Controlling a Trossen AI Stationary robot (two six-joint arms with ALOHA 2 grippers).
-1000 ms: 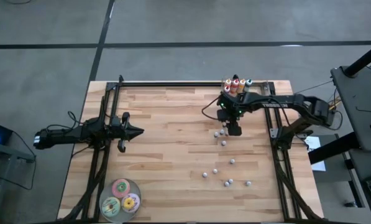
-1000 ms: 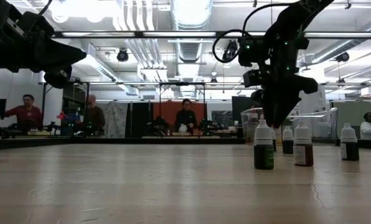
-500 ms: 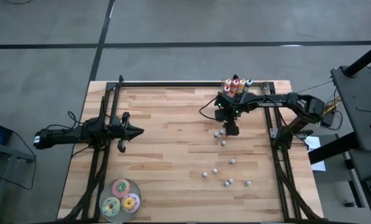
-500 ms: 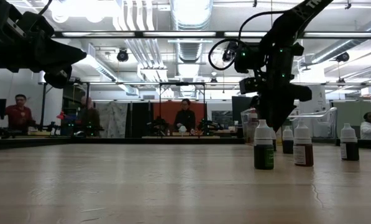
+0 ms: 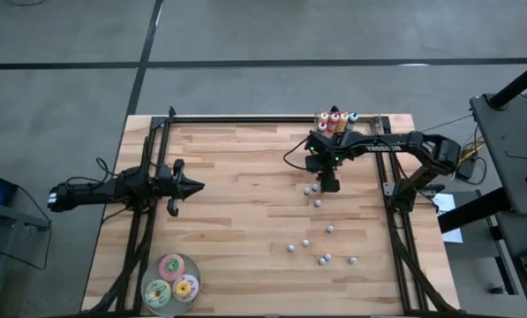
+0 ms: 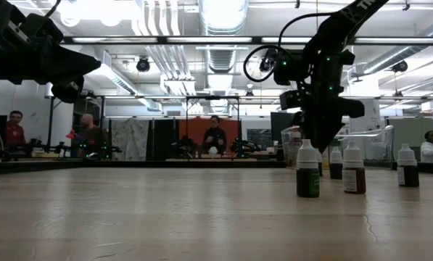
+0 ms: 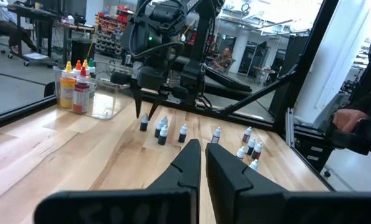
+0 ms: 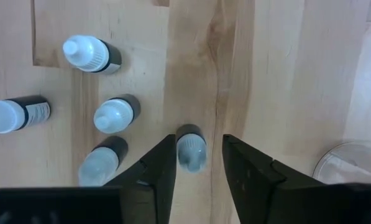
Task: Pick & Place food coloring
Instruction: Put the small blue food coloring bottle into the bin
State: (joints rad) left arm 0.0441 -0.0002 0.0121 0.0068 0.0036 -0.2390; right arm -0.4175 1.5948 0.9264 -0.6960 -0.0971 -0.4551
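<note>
Several tiny food coloring bottles (image 5: 318, 202) with pale caps stand loose on the wooden table's right half. My right gripper (image 5: 331, 183) points down over the farthest of them. In the right wrist view its fingers (image 8: 199, 155) stand open on either side of one upright bottle (image 8: 191, 148). A gap shows on one side; on the other I cannot tell whether the finger touches it. Four more bottles (image 8: 115, 114) stand close beside it. My left gripper (image 5: 199, 186) waits shut and level, high over the table's left half.
A clear container (image 5: 335, 121) with larger coloured bottles stands at the far edge, just behind my right gripper. Three flat round discs (image 5: 172, 281) lie at the near left corner. Black frame rails (image 5: 395, 203) run along both sides. People sit in the room beyond.
My right gripper has come down a little over the far bottles and then kept still.
</note>
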